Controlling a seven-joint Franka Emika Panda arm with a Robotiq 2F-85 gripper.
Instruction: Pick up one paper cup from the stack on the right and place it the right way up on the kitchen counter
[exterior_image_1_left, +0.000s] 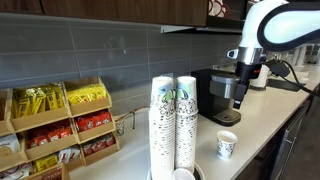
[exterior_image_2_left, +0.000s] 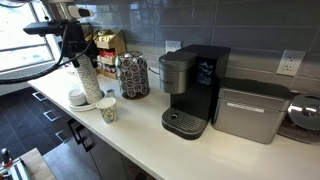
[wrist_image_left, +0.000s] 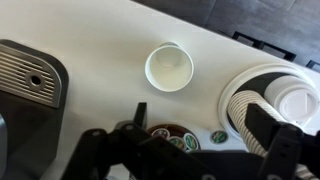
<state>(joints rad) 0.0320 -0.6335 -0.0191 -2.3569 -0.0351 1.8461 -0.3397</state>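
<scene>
A single white paper cup (wrist_image_left: 169, 67) stands upright, open end up, on the cream kitchen counter (wrist_image_left: 100, 30); it also shows in both exterior views (exterior_image_1_left: 227, 146) (exterior_image_2_left: 107, 110). Two tall columns of nested printed cups (exterior_image_1_left: 173, 122) (exterior_image_2_left: 86, 80) stand beside it, and in the wrist view they lie at the right (wrist_image_left: 262, 108). My gripper (wrist_image_left: 200, 112) is open and empty. It hangs above the counter roughly over the cup, touching nothing, and shows in both exterior views (exterior_image_1_left: 240, 97) (exterior_image_2_left: 73, 52).
A black coffee machine (exterior_image_2_left: 190, 88) (exterior_image_1_left: 218, 92) stands close to the cup, its drip tray at the wrist view's left (wrist_image_left: 28, 75). A pod carousel (exterior_image_2_left: 132, 75) (wrist_image_left: 172, 136) sits nearer the wall. Wooden snack racks (exterior_image_1_left: 60, 125) and a silver appliance (exterior_image_2_left: 250, 112) flank the area.
</scene>
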